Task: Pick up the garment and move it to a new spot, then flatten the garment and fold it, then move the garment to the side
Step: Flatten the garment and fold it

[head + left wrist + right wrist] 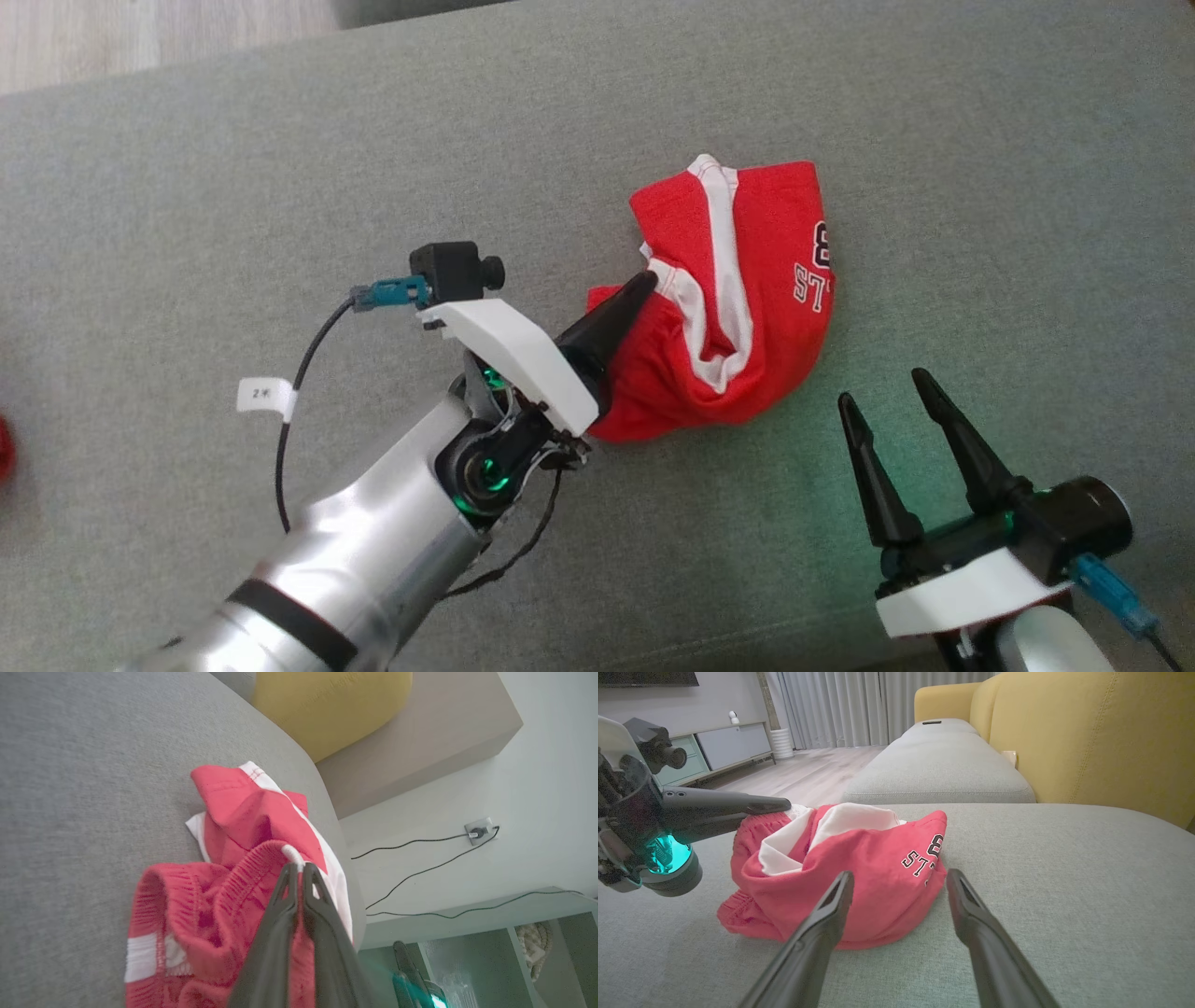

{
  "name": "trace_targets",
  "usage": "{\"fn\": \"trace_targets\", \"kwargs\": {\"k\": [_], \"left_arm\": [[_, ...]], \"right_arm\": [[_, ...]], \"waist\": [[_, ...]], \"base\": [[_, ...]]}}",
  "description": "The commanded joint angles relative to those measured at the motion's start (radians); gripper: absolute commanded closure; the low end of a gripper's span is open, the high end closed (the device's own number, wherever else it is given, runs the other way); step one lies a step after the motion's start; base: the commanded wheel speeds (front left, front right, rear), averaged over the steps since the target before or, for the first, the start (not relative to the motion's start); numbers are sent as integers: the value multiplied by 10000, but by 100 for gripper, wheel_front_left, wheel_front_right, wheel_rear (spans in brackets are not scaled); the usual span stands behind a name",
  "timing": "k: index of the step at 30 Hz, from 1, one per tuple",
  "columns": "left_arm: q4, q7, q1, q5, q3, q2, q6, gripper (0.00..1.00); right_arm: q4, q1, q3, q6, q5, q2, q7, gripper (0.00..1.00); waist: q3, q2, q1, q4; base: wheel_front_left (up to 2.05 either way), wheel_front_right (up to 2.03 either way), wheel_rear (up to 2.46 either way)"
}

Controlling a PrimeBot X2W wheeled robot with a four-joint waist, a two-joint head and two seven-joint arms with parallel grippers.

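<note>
So the red shorts are sitting in a crumpled heap on the grey couch, roughly mid-cushion in the head view and a bit toward the right. White stripes run through the folds. There's black-and-white lettering on the side facing the right arm: an "ST" and part of an 8, with the rest tucked out of sight.

The left hand comes in from the lower left and is clenched on the shorts. In the left wrist view its two fingers are pressed together with the elastic waistband pinched right at the tips, next to a bit of white trim. The fabric bunches up around the fingers, and the bulk of the heap rests on the couch.

The right hand is released, fingers spread wide with nothing between them. It sits just off the near right edge of the heap, pointing at it, and isn't touching it as far as I can tell.

In the right wrist view a yellow backrest runs along the couch's right side. In the left wrist view a couple of black cables trail off to a socket.
</note>
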Motion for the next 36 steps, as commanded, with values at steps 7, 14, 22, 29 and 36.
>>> {"fn": "trace_targets", "kwargs": {"k": [7, 14, 22, 29, 36], "left_arm": [[-1733, 621, -1100, -107, -257, 907, -65, 100], [-2800, 1419, -2804, 173, -605, 1719, -65, 100], [-2342, 1215, -5361, 869, -876, 1313, -65, 100], [-1494, -819, -6533, 1323, -850, 1183, -65, 100], [-1232, -1795, -3648, 744, -1360, 1838, -65, 100]], "right_arm": [[-187, -533, 282, -7, 41, 395, -63, 0], [3, -800, 384, -7, 124, 893, -63, 0], [188, -840, 502, -7, 189, 1159, -63, 0], [111, -545, 230, -7, 38, 1206, -63, 0], [-357, -309, 80, -7, 30, 1042, -63, 0]], "waist": [[-426, 0, -1, -533], [-629, 0, -1, -1615], [-958, 0, -1, -2940], [-1226, 0, -1, -2804], [-966, 0, -1, -1585]], "base": [[0, 0, 0], [0, 0, 0], [0, 0, 0], [0, 0, 0], [0, 0, 0]]}}
